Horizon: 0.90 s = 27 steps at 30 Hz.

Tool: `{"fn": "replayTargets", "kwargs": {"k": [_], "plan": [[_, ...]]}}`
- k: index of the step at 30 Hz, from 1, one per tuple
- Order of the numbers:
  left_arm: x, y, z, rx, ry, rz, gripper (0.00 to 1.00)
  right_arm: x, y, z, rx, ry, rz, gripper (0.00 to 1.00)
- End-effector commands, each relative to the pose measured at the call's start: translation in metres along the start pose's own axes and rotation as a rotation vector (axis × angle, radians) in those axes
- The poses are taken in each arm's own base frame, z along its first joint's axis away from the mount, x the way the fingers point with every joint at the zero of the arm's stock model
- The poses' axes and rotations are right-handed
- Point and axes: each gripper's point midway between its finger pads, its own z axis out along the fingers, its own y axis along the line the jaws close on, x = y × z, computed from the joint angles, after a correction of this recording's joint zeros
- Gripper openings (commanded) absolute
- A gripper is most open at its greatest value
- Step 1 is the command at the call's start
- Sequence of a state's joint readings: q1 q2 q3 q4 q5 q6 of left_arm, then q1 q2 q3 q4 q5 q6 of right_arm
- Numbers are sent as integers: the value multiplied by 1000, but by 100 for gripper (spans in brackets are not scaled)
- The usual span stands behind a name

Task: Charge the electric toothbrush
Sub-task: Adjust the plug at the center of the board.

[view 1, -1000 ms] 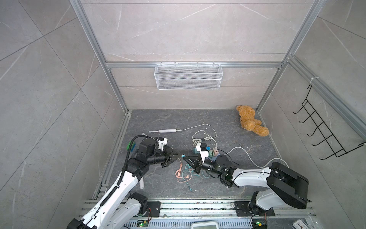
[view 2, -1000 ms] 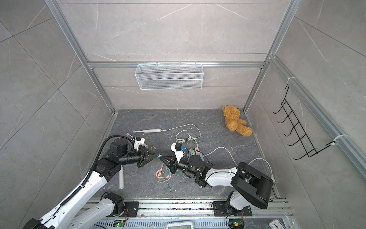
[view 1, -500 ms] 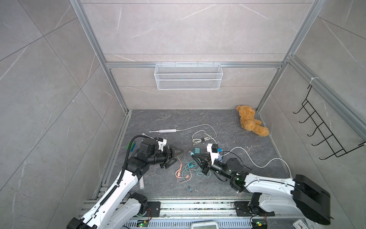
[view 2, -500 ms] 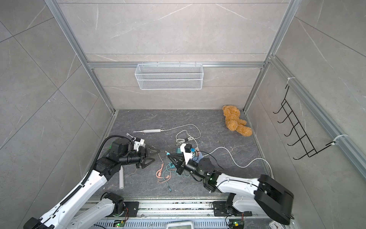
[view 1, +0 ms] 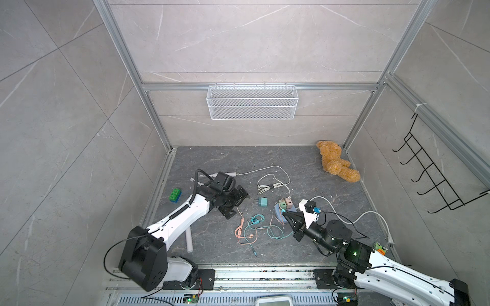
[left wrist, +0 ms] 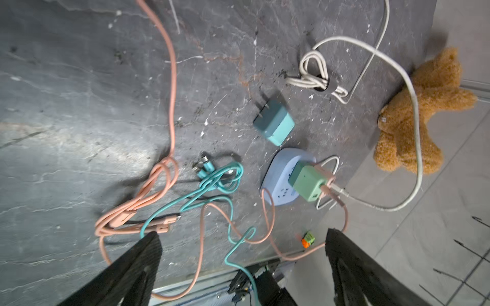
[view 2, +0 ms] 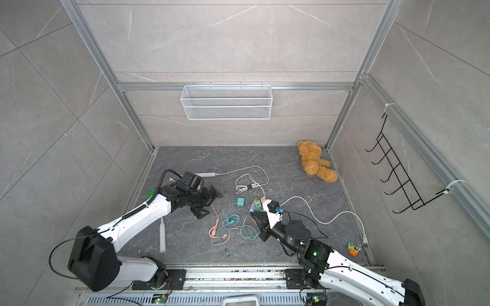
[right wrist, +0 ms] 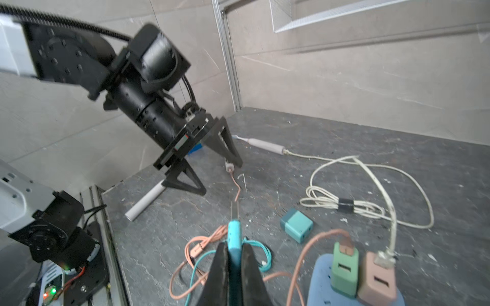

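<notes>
No word, brand, number or sign can be read in any view. The bear (left wrist: 440, 90) has a small white tag (left wrist: 382, 119) on its body, too small and blurred for any print to be made out. The toothbrush (right wrist: 265, 145), well apart from the bear, shows only a plain pale handle. The green charger (left wrist: 305, 180), nearer the bear, shows plain faces as well.

You're boxed in by grey, marble-veined tile walls (view 1: 252, 39) on three sides, joined by aluminium posts (view 1: 126, 53). The floor (view 1: 212, 159) is dark veined stone, flecked with pale specks. A white mesh basket (view 1: 252, 102) hangs on the back wall, and black hooks (view 1: 429, 169) on the right wall.
</notes>
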<state>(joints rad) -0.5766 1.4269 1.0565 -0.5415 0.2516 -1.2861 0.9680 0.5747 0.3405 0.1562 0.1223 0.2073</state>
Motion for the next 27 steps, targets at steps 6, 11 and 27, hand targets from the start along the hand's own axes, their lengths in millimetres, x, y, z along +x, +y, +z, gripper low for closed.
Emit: {"fn": "replayTargets", "kwargs": {"k": [6,11,27], "plan": [[-11,-21,50,-119,-110,-247,97,26,-14,-8,59,80,-30,0],[-6,-15,82,-193,-126,-332,92,23,-13,-15,46,47,0,0],[3,-24,138,-299,-88,-328,63,20,2,-22,-46,2,28,0]]}}
